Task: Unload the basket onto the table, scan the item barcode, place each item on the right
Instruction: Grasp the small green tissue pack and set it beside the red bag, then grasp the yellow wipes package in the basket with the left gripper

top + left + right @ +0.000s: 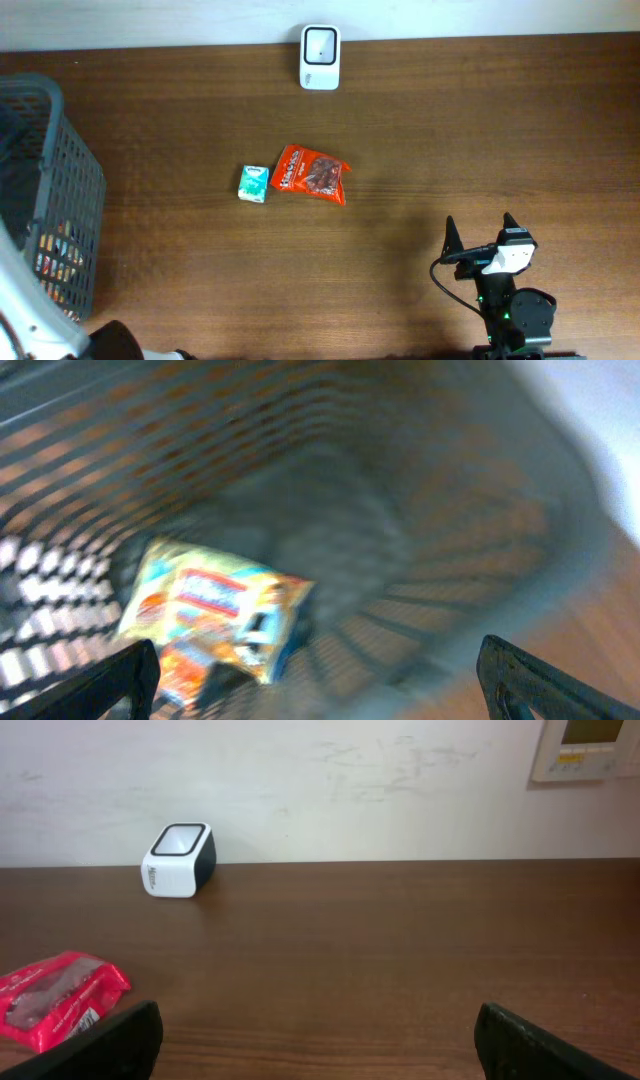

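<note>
Before the white cube-shaped scanner (320,57): red foil snack packet (311,174), long axis crosswise.
Right pincer (478,221): spread, empty; packet lies scanner-ward, leftward.
Left pincer (315,660): spread.

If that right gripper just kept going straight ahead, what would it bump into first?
Probably nothing on the table: the right gripper faces bare wood up to the wall. The scanner and red packet sit off to its left.
</note>
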`<action>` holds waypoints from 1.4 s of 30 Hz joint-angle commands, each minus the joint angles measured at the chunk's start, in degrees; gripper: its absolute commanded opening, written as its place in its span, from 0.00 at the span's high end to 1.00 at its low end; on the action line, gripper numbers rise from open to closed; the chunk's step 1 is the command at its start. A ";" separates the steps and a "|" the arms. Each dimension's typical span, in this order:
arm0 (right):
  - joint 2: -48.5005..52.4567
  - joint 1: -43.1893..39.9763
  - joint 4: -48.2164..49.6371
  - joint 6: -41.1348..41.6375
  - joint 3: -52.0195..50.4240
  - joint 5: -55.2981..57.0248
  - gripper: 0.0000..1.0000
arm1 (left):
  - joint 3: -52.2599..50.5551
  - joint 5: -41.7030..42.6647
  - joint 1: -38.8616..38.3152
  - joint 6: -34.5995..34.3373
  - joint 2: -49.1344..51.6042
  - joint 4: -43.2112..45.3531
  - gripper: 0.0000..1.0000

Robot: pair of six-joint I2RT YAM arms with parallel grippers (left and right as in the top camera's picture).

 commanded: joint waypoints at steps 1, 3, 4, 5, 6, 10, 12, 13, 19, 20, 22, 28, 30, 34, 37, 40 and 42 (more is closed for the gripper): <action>-0.42 -0.37 -0.17 -0.24 -0.42 0.52 0.01 | -6.80 -1.05 6.86 -2.86 0.15 -0.79 0.01; -0.42 -0.37 -0.17 -0.24 -0.42 0.52 0.01 | -11.67 -1.05 9.16 -2.78 0.15 0.42 0.01; -0.42 -0.37 -0.17 -0.24 -0.42 0.52 0.01 | -14.40 -1.05 10.01 -2.21 0.15 1.86 0.00; -0.42 -0.37 -0.17 -0.24 -0.42 0.52 0.01 | -17.88 -1.07 10.93 -1.14 0.15 3.82 0.01; -0.42 -0.37 -0.17 -0.24 -0.42 0.52 0.01 | -21.18 -1.07 11.63 0.24 0.15 5.90 0.01; -0.42 -0.37 -0.17 -0.24 -0.42 0.52 0.02 | -33.09 -0.79 14.84 6.43 0.15 14.43 0.01; -0.42 -0.37 -0.17 -0.24 -0.42 0.52 0.01 | -36.94 0.94 16.15 9.27 0.15 17.99 0.01; -0.42 -0.37 -0.17 -0.24 -0.42 0.52 0.01 | -39.28 2.47 17.05 11.02 0.17 20.33 0.01; -0.42 -0.37 -0.17 -0.24 -0.42 0.52 0.01 | -47.39 12.50 18.67 22.47 1.05 30.51 0.00; -0.42 -0.37 -0.17 -0.24 -0.42 0.52 0.01 | -47.39 13.99 18.58 24.61 1.64 31.08 0.00; -0.42 -0.37 -0.17 -0.24 -0.42 0.52 0.01 | -47.39 15.10 18.47 26.73 3.08 31.61 0.01; -0.42 -0.37 -0.17 -0.24 -0.42 0.52 0.01 | -47.39 14.86 18.47 28.46 7.50 32.06 0.06; -0.42 -0.37 -0.17 -0.24 -0.42 0.52 0.01 | -47.39 13.92 18.47 28.48 8.72 32.22 0.06; -0.42 -0.37 -0.17 -0.24 -0.42 0.52 0.01 | -47.39 13.25 18.47 29.55 10.47 32.72 0.06; -0.42 -0.35 -0.17 -0.24 -0.42 0.52 0.01 | -47.39 12.44 18.47 29.55 11.58 33.38 0.06; -0.42 -0.37 -0.17 -0.24 -0.42 0.52 0.01 | -47.39 12.39 18.47 29.55 12.63 33.92 0.07; -0.42 -0.35 -0.17 -0.24 -0.42 0.52 0.01 | -47.39 12.39 18.47 29.55 13.40 34.03 0.08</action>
